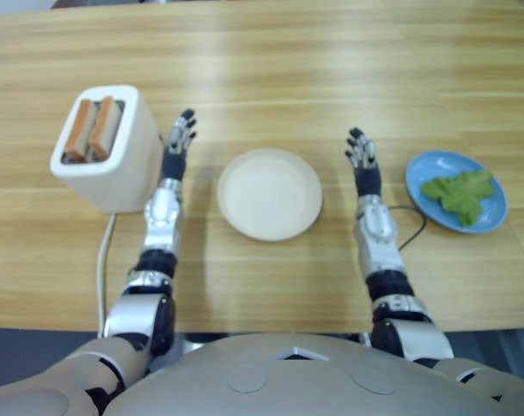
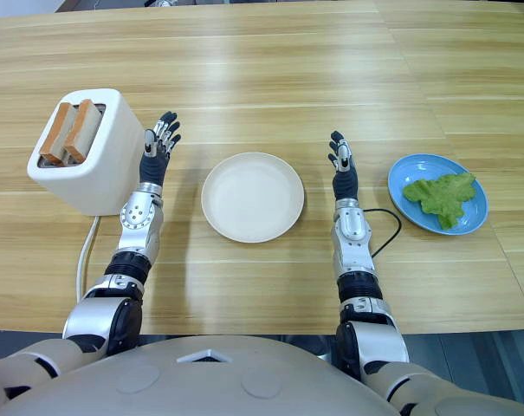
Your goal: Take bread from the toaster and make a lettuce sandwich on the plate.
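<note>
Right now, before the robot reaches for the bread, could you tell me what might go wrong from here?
The two bread slices stand close together in the toaster; the left hand, open beside it, may pinch both or tip the toaster.
The toaster's cord runs toward the table's near edge and could snag if the toaster shifts.
The lettuce lies flat on the blue plate; the right hand might push that plate instead of lifting the leaf.

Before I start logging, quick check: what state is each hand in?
Left hand: open, holding nothing.
Right hand: open, holding nothing.
</note>
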Tool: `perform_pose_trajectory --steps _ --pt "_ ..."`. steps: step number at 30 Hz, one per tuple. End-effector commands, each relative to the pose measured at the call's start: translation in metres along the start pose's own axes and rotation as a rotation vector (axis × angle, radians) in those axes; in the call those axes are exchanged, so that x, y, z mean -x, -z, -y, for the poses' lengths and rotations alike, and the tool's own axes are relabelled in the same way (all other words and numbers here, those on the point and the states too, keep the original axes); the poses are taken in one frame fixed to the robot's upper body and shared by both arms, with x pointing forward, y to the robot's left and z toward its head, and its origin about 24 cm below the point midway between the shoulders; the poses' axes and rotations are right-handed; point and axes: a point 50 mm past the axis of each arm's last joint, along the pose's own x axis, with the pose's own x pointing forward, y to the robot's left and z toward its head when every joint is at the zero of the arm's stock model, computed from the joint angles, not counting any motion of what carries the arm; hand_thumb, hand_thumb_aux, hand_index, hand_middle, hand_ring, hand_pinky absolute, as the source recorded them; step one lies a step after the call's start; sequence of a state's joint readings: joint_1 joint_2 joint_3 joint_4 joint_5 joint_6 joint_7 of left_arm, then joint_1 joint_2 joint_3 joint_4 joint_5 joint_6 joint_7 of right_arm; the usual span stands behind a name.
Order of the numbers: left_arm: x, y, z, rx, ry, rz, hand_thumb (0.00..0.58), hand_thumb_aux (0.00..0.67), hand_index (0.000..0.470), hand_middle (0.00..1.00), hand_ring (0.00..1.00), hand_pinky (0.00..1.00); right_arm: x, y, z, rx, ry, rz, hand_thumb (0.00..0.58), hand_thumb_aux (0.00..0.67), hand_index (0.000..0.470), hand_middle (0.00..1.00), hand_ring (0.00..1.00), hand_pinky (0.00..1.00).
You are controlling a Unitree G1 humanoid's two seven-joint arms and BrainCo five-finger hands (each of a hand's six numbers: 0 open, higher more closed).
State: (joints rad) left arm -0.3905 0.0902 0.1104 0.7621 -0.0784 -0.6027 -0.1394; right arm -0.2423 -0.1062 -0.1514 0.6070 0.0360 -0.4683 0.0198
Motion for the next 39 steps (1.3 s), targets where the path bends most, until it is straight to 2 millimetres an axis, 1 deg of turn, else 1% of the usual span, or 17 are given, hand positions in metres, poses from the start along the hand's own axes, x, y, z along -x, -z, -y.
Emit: perform_pose_trajectory --steps 1,3,4,5,7,10,11,13,15,17,19,21,22,25,29,33,39 --pt "0.001 0.003 0.001 -0.016 0.015 -0.019 0.0 0.0 0.0 0.0 0.0 0.0 0.001 0.001 -0.002 0.013 -0.019 -0.007 0.0 0.0 0.0 0.0 0.0 0.0" --pt "0.0 -0.005 0.003 -0.02 0.034 0.013 0.0 0.0 0.0 0.0 0.0 0.0 0.001 0.001 -0.002 0.013 -0.02 -0.009 0.0 0.0 0.0 0.0 0.0 0.0" --pt "-0.001 -0.015 0.004 -0.022 0.052 0.059 0.0 0.0 0.0 0.0 0.0 0.0 0.001 0.001 -0.003 0.012 -0.021 -0.01 0.0 0.0 0.0 0.0 0.0 0.0" --pt "-0.002 -0.032 0.004 -0.032 0.075 0.124 0.0 0.0 0.0 0.0 0.0 0.0 0.001 0.002 -0.003 0.011 -0.022 -0.011 0.0 0.0 0.0 0.0 0.0 0.0" --pt "0.0 -0.072 0.003 -0.039 0.108 0.25 0.0 0.0 0.0 0.0 0.0 0.0 0.001 0.002 -0.004 0.011 -0.025 -0.015 0.0 0.0 0.0 0.0 0.0 0.0" --pt "0.012 -0.151 -0.011 -0.089 0.162 0.452 0.0 0.0 0.0 0.0 0.0 0.0 0.003 0.005 -0.003 0.016 -0.02 -0.025 0.0 0.0 0.0 0.0 0.0 0.0" --pt "0.017 -0.17 -0.016 -0.109 0.179 0.486 0.0 0.0 0.0 0.0 0.0 0.0 0.003 0.006 -0.003 0.017 -0.017 -0.028 0.0 0.0 0.0 0.0 0.0 0.0" --pt "0.027 -0.201 -0.032 -0.175 0.187 0.515 0.0 0.0 0.0 0.0 0.0 0.0 0.004 0.008 -0.003 0.018 -0.012 -0.035 0.0 0.0 0.0 0.0 0.0 0.0" --pt "0.035 -0.226 -0.056 -0.339 0.128 0.521 0.0 0.0 0.0 0.0 0.0 0.0 0.005 0.009 -0.004 0.018 -0.012 -0.041 0.0 0.0 0.0 0.0 0.0 0.0" --pt "0.04 -0.244 -0.081 -0.544 0.037 0.5 0.0 0.0 0.0 0.0 0.0 0.0 0.005 0.01 -0.005 0.018 -0.015 -0.045 0.0 0.0 0.0 0.0 0.0 0.0" --pt "0.043 -0.256 -0.105 -0.73 -0.044 0.442 0.0 0.0 0.0 0.0 0.0 0.0 0.006 0.01 -0.004 0.019 -0.016 -0.047 0.0 0.0 0.0 0.0 0.0 0.0" --pt "0.04 -0.255 -0.122 -0.966 -0.09 0.348 0.0 0.0 0.0 0.0 0.0 0.0 0.008 0.011 -0.001 0.022 -0.004 -0.05 0.0 0.0 0.0 0.0 0.0 0.0" --pt "0.035 -0.248 -0.129 -1.034 -0.089 0.291 0.0 0.0 0.0 0.0 0.0 0.0 0.01 0.013 0.002 0.025 0.007 -0.054 0.0 0.0 0.0 0.0 0.0 0.0" --pt "0.021 -0.209 -0.148 -1.089 -0.065 0.114 0.0 0.0 0.0 0.0 0.0 0.0 0.015 0.016 0.007 0.028 0.034 -0.068 0.0 0.0 0.0 0.0 0.0 0.0" --pt "0.02 -0.159 -0.177 -1.388 -0.052 -0.144 0.0 0.0 0.0 0.0 0.0 0.0 0.017 0.018 0.009 0.027 0.04 -0.073 0.0 0.0 0.0 0.0 0.0 0.0" --pt "0.028 -0.136 -0.199 -1.471 -0.052 -0.287 0.0 0.0 0.0 0.0 0.0 0.0 0.019 0.017 0.012 0.03 0.037 -0.07 0.0 0.0 0.0 0.0 0.0 0.0" --pt "0.034 -0.118 -0.209 -1.543 -0.003 -0.409 0.0 0.0 0.0 0.0 0.0 0.0 0.022 0.017 0.015 0.032 0.045 -0.075 0.0 0.0 0.0 0.0 0.0 0.0"
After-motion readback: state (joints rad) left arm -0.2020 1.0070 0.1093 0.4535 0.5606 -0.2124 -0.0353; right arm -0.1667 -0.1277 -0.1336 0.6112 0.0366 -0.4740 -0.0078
